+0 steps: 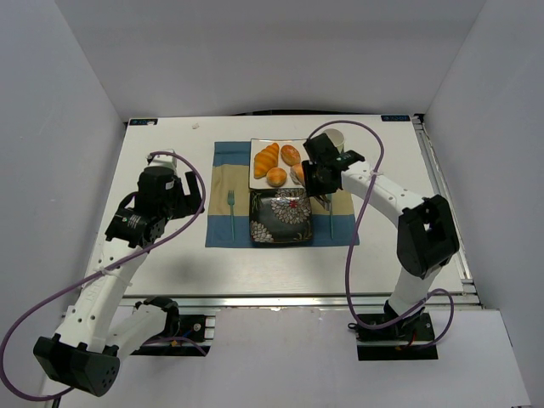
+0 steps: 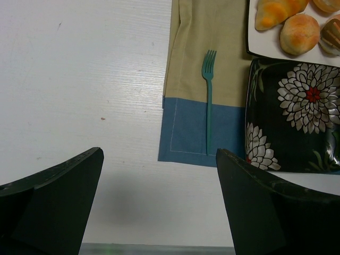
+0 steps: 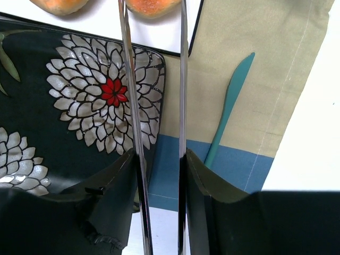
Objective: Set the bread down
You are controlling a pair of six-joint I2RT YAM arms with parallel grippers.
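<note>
Top view, bread: the bread (image 1: 297, 172) sits at about 4 o'clock on the white plate (image 1: 257, 182), half hidden by the right hand (image 1: 311, 176). A similar bun (image 1: 276, 177) lies just beside it at 9 o'clock.
Top view, goal: probably the dark flowered plate (image 1: 280, 223), which touches the white plate at its 6 o'clock.
Top view, left hand: the left hand (image 1: 194, 195) hangs over the surface (image 1: 187, 272) at 9 o'clock of the mat (image 1: 223, 170), well apart from the bread.
Left wrist view, left hand: its fingers are spread wide with nothing between them, and it seems to have no part in this step.
Right wrist view, right hand: it is clamped on metal tongs (image 3: 183, 106), whose two blades straddle the bread at 12 o'clock.
Right wrist view, how to do it: lift straight up first, then swing toward 6 o'clock so the bread clears the dark rim. Squeeze steadily but lightly, since a soft bun may slip or crush. Set it down near the red flower (image 3: 113, 91) and only then let go.
Right wrist view, hazard: the knife (image 3: 228, 111) lies at 3 o'clock, so stay off it.
</note>
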